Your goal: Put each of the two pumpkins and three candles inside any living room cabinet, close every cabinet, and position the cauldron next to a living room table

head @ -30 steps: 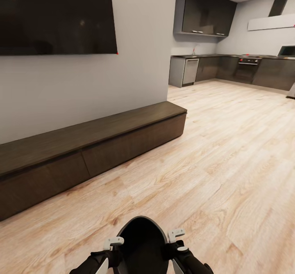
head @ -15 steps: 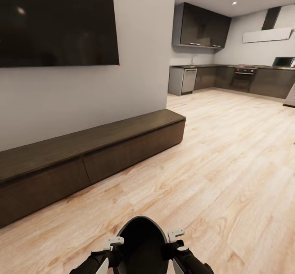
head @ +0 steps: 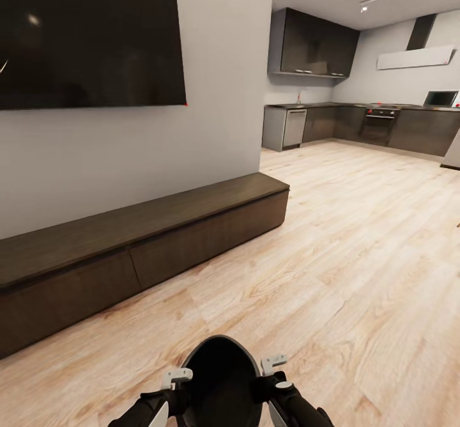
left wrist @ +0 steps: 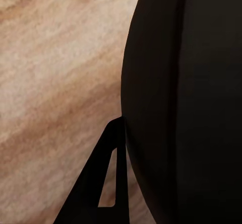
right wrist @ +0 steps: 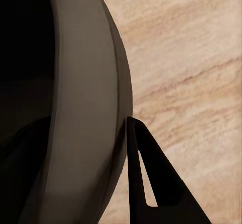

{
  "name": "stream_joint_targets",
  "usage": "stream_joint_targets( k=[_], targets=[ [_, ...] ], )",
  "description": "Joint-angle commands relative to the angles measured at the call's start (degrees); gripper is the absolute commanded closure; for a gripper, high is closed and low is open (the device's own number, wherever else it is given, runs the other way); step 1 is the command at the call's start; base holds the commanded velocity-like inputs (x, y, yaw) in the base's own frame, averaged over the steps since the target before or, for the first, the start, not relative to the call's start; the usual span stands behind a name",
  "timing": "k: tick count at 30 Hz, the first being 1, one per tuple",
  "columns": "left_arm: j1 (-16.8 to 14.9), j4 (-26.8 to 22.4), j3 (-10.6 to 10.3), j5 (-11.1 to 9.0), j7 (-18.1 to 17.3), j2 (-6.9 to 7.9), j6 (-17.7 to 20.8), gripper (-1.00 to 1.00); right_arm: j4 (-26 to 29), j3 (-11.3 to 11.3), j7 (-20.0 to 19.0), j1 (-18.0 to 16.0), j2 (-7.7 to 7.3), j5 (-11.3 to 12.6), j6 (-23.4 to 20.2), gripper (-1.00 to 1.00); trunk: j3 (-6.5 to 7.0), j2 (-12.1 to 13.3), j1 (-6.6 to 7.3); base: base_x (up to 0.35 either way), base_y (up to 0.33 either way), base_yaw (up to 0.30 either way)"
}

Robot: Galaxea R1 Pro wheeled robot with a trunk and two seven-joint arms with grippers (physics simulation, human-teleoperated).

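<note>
The matte black cauldron [head: 220, 379] hangs just in front of my trunk, low in the head view, its dark mouth facing up. My left gripper [head: 177, 377] is shut on its left rim and my right gripper [head: 273, 364] on its right rim. In the left wrist view one dark finger [left wrist: 113, 183] presses the cauldron's [left wrist: 191, 103] outer belly. In the right wrist view a finger [right wrist: 148, 183] lies against the outside of the cauldron's rim [right wrist: 85, 108]. The long, low dark-brown cabinet [head: 160, 235] runs along the wall at left, its drawer fronts flush. Pumpkins and candles are out of view.
A large black TV [head: 89, 43] hangs on the grey wall above the cabinet. Light wood floor [head: 358, 254] stretches ahead and to the right toward a kitchen with dark units [head: 358, 120] at the back.
The whole head view has shifted slightly, so the camera moved; more ceiling shows. The cauldron and both grippers keep the same place in front of my trunk.
</note>
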State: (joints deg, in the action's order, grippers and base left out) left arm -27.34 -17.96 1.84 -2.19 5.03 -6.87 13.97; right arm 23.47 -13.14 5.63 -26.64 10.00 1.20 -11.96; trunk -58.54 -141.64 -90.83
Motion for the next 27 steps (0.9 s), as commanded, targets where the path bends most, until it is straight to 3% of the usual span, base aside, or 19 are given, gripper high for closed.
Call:
stream_joint_targets(
  k=[1,8,21,27],
  targets=[
    [0.01,0.04,-0.05,0.08,0.16,0.09,0.36,1.0,0.4,-0.58,0.25,-0.07,0.0,0.1,0.03,1.0,-0.05,-0.03,0.02,0.0,0.0,0.0],
    [0.09,0.03,0.54,0.36,0.16,-0.26,0.36,1.0,-0.19,0.3,-0.49,-0.07,-0.04,-0.12,0.56,1.0,-0.05,-0.03,0.02,0.0,0.0,0.0],
    [0.1,0.03,4.3,4.27,0.16,-0.96,0.36,1.0,-0.25,2.56,-1.67,-0.07,-0.15,-2.36,0.34,1.0,2.29,5.19,2.87,0.0,0.0,0.0],
    [0.1,0.03,4.78,4.54,0.17,-1.06,0.36,1.0,-0.07,2.58,-1.67,-0.07,-0.15,-2.51,0.11,1.0,3.36,7.59,4.19,0.0,0.0,0.0]
  ],
)
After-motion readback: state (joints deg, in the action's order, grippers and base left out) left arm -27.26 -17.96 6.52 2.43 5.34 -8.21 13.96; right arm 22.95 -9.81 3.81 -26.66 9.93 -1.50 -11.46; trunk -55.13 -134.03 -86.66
